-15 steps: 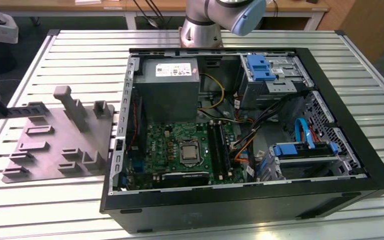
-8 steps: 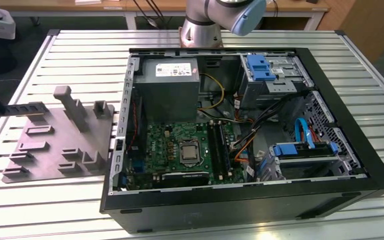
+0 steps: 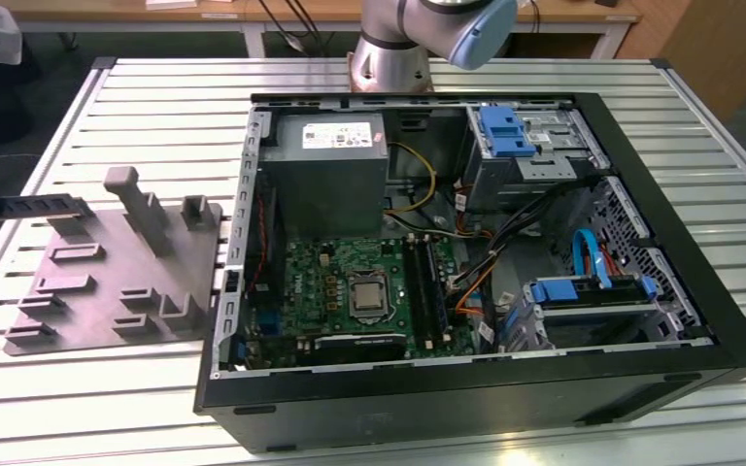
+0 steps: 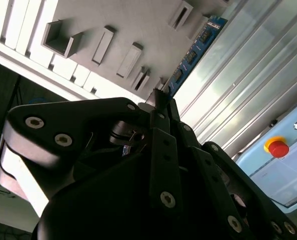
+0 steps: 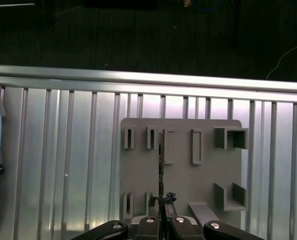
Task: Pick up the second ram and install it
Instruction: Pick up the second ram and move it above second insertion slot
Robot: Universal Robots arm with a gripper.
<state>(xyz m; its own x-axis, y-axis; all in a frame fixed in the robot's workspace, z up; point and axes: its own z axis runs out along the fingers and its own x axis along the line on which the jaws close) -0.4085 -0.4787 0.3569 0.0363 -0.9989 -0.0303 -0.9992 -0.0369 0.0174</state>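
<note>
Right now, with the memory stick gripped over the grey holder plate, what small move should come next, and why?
Probably carry it toward the open black computer case. The fingers look shut on the long thin dark memory stick, which hangs over the grey slotted plastic holder plate, well apart from the green motherboard's memory slots.

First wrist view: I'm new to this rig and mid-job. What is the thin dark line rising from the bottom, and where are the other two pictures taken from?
That line is a memory stick seen edge-on, clamped in the gripper of a single robot arm. Both wrist views come from cameras riding on the arm, so they look past its fingers. The exterior view comes from a camera off the arm. It shows an open computer case on a slatted metal table, with a grey holder plate on the exterior view's left of the case. The stick is by that plate, not in the case.
</note>
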